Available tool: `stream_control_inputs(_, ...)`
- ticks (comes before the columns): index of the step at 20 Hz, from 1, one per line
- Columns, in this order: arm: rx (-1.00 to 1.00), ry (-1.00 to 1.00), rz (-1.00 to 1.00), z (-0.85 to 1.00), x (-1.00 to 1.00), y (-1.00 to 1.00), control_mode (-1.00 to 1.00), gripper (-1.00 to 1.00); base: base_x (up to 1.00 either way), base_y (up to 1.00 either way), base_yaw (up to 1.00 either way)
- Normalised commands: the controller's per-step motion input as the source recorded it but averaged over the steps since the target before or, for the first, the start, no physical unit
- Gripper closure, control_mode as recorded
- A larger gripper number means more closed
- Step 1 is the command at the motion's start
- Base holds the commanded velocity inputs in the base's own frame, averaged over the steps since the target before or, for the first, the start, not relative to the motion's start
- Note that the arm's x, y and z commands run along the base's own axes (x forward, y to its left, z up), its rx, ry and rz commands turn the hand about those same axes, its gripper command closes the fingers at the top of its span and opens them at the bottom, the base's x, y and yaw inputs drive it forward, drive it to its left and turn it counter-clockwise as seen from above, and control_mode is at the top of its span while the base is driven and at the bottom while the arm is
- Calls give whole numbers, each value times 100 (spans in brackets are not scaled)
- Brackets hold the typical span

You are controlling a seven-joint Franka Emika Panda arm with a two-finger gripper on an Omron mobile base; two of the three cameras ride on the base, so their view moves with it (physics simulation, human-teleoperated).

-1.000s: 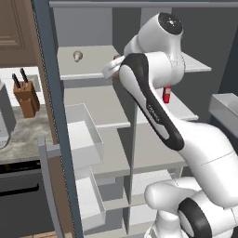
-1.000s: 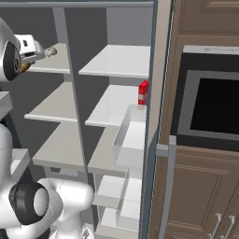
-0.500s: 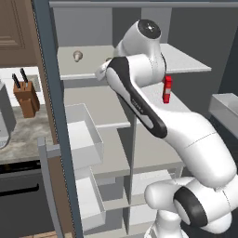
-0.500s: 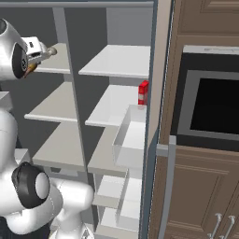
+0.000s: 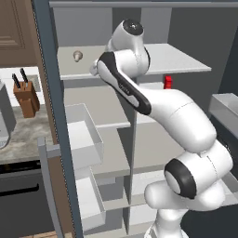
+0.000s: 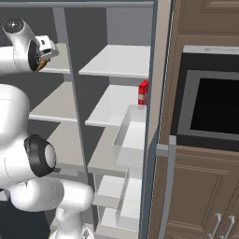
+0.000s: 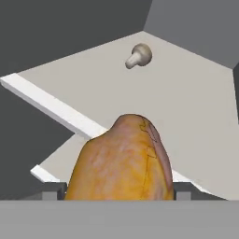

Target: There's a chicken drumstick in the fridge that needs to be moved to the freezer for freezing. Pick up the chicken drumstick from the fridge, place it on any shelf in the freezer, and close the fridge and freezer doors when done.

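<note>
My gripper (image 7: 119, 192) is shut on the chicken drumstick (image 7: 123, 161), a golden-brown lump that bulks large in the hand view. In the right base view the gripper (image 6: 44, 59) hangs at the front of the top shelf in the left half of the unit, the freezer, with an orange bit of the drumstick (image 6: 42, 65) under it. That pale grey shelf (image 7: 196, 107) lies just ahead and below. In the left base view my forearm covers most of the hand. Both doors stand open: the left one (image 5: 46, 93) and the right one (image 6: 153, 112).
A pale mushroom-like knob (image 7: 139, 55) lies further back on the same top shelf (image 5: 88, 67). A slim red bottle (image 6: 143, 93) stands on a shelf in the right half, the fridge. White bins (image 6: 133, 137) hang inside the right door. A knife block (image 5: 25, 95) stands on the counter at left.
The arm has swung left with the drumstick, from the centre divider to the front of the left half's top shelf. The upper arm has risen and straightened.
</note>
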Motion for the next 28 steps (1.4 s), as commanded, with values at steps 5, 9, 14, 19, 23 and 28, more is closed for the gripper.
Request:
stream_control_inputs(5, -7, 0, 0, 0, 73, 20, -100, 100, 0, 0, 0)
stream_control_inputs(9, -7, 0, 0, -8, 66, 26, -100, 100, 0, 0, 0)
stream_control_inputs(14, -2, 0, 0, -31, 65, 22, -100, 100, 0, 0, 0)
stream_control_inputs(19, -3, 0, 0, -33, 61, 16, -100, 100, 0, 0, 0)
stream_control_inputs(23, -3, 0, 0, -8, 63, 6, -100, 100, 0, 0, 0)
stream_control_inputs(28, -3, 1, 0, -26, 57, 10, -100, -100, 0, 0, 0)
